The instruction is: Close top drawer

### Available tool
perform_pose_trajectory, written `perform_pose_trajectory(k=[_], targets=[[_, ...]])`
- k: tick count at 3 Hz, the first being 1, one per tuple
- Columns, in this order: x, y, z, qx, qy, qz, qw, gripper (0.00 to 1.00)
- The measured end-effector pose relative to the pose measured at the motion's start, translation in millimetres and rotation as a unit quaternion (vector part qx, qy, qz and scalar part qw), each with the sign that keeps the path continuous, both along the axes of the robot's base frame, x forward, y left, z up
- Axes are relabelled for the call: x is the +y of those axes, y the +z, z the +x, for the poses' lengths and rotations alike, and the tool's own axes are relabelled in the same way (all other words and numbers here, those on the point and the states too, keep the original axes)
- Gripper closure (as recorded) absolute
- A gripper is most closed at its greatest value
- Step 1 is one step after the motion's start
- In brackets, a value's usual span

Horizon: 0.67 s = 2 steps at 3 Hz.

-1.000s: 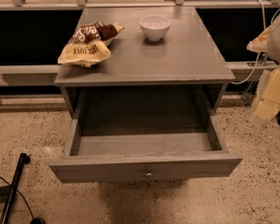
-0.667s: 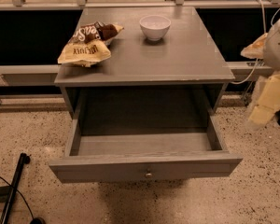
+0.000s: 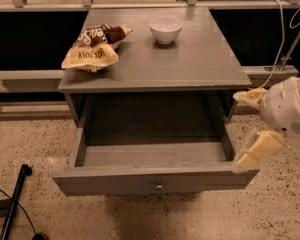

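Observation:
The top drawer (image 3: 115, 180) of the grey cabinet stands pulled far out toward me. Its wide flat front carries one small round metal knob (image 3: 159, 187), and the inside of the box looks empty. My gripper (image 3: 240, 131) is at the right, beside the drawer's right front corner. It is open and holds nothing. One cream finger (image 3: 250, 98) is level with the cabinet top's edge. The other finger (image 3: 259, 150) hangs by the right end of the drawer front, close to it or touching it. No lower drawers show.
On the cabinet top (image 3: 200, 59) lie a snack bag (image 3: 92, 49) at the left and a white bowl (image 3: 165, 29) at the back. A black pole (image 3: 12, 204) lies on the speckled floor at the lower left. Cables (image 3: 282, 29) hang at the right.
My gripper has moved left and down from the right edge of view, toward the drawer's right front corner. The drawer has not moved.

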State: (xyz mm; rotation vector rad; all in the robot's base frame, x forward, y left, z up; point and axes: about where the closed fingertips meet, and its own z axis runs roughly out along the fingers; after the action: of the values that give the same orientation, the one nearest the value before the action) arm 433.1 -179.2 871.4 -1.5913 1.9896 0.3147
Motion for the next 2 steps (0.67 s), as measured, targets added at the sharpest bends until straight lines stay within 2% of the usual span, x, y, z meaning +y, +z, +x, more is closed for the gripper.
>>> perform_pose_trajectory(k=[1, 2], targets=[[2.2, -25.5, -7.3, -0.026, 0.007, 0.071, 0.9971, 0.00], [-1.6, -41.5, -20.2, -0.030, 0.010, 0.085, 0.9959, 0.16]])
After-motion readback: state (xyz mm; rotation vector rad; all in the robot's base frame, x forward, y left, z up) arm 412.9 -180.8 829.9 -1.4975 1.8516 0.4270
